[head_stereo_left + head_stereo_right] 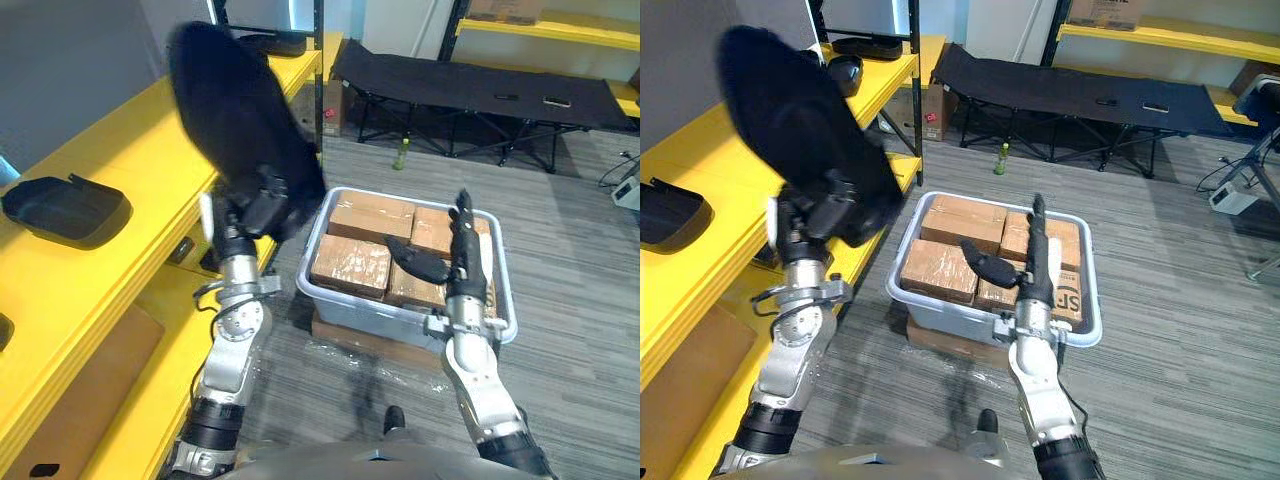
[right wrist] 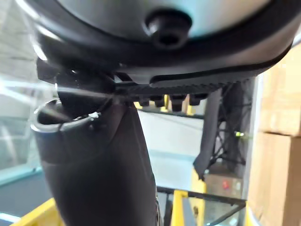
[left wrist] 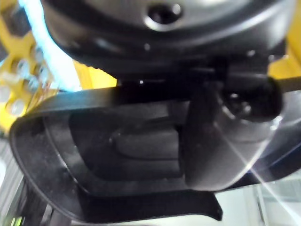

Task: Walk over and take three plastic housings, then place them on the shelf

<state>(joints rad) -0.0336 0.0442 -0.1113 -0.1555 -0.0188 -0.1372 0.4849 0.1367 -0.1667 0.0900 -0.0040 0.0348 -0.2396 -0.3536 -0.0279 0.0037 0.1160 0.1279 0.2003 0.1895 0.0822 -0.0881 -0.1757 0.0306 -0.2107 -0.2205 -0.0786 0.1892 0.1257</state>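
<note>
A large black plastic housing (image 1: 235, 110) is raised and tilted above the edge of the yellow shelf (image 1: 130, 160), with my left hand (image 1: 255, 210) shut on its lower end. In the left wrist view the thumb (image 3: 207, 136) presses on the housing's hollow inside (image 3: 117, 155). Another black housing (image 1: 65, 208) lies on the shelf top to the left. More dark housings (image 1: 868, 45) rest at the shelf's far end. My right hand (image 1: 455, 250) stands open with straight fingers over the grey bin, holding nothing; its thumb (image 2: 94, 160) fills the right wrist view.
A grey plastic bin (image 1: 330, 300) with brown parcels (image 1: 350, 265) sits on the floor just ahead, beside the shelf. A black folding cot (image 1: 480, 85) stands further back, with a green bottle (image 1: 402, 153) and a cardboard box (image 1: 333, 105) near it. Striped grey floor lies to the right.
</note>
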